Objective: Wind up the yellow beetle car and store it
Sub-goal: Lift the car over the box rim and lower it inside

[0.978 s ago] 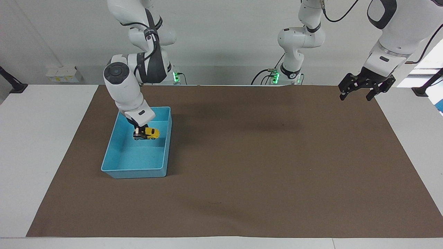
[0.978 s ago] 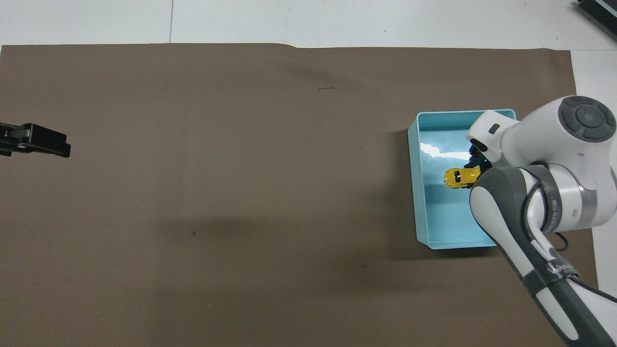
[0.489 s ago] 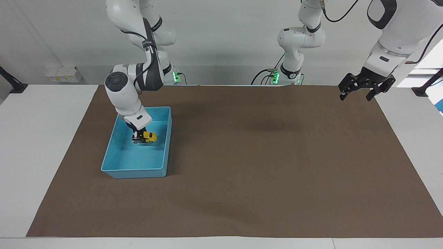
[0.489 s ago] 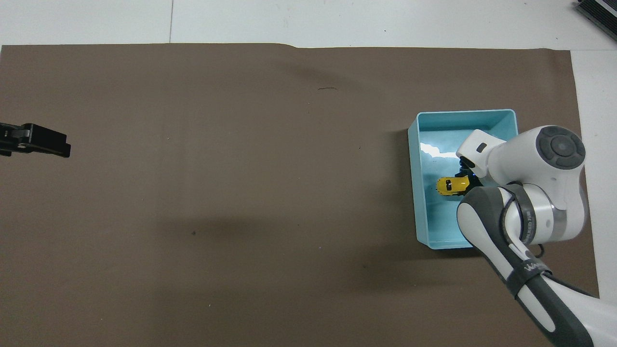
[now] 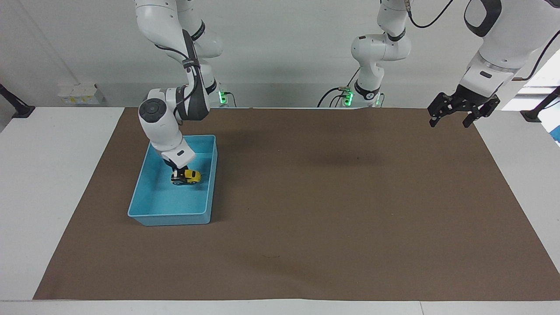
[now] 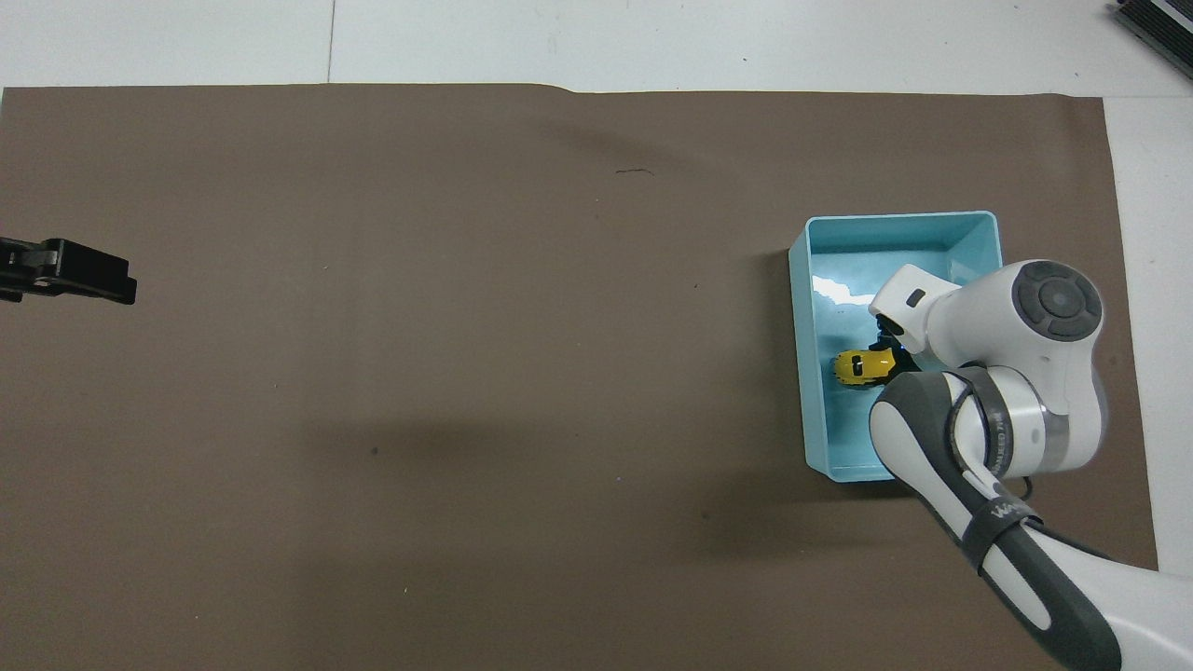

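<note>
Landmark taken: the light blue bin (image 5: 211, 175), which stood on the brown mat (image 5: 328, 210) toward the right arm's end of the table (image 5: 52, 183). The left gripper (image 5: 452, 120) hung high over the mat's side at the left arm's end, well apart from the bin, fingers spread with nothing between them; that arm waited. The right gripper (image 5: 176, 172) reached down inside the bin, fingertips pinched on one end of the yellow beetle car (image 5: 190, 176). The car sat low within the bin, about midway along its length; whether its wheels touched the bin floor could not be determined. In the overhead view the car (image 6: 862, 366) lay within the bin (image 6: 802, 308).
</note>
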`<state>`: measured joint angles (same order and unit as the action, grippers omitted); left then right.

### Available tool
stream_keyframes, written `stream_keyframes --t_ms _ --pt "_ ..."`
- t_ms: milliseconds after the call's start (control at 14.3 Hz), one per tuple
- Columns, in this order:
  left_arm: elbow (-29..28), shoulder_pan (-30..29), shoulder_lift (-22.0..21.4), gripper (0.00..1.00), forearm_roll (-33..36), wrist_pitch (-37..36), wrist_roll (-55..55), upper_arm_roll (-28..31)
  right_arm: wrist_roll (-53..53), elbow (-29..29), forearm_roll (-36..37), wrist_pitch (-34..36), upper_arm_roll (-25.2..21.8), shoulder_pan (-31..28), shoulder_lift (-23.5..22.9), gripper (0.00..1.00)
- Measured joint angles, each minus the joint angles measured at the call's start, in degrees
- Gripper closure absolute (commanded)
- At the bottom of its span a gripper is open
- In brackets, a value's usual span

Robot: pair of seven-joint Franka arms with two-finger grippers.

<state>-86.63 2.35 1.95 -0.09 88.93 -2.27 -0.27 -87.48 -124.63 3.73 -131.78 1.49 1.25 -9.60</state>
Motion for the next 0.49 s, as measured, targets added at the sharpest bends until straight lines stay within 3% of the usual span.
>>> stream_keyframes --t_ms 279,489 --pt "0.0 0.0 0.0 0.0 0.0 0.0 0.0 0.0 0.0 0.8 0.0 0.25 0.17 0.33 -0.12 0.0" --pt "0.0 0.0 0.0 0.0 0.0 0.0 0.0 0.0 0.0 5.19 -0.01 5.17 0.17 0.45 0.16 0.0"
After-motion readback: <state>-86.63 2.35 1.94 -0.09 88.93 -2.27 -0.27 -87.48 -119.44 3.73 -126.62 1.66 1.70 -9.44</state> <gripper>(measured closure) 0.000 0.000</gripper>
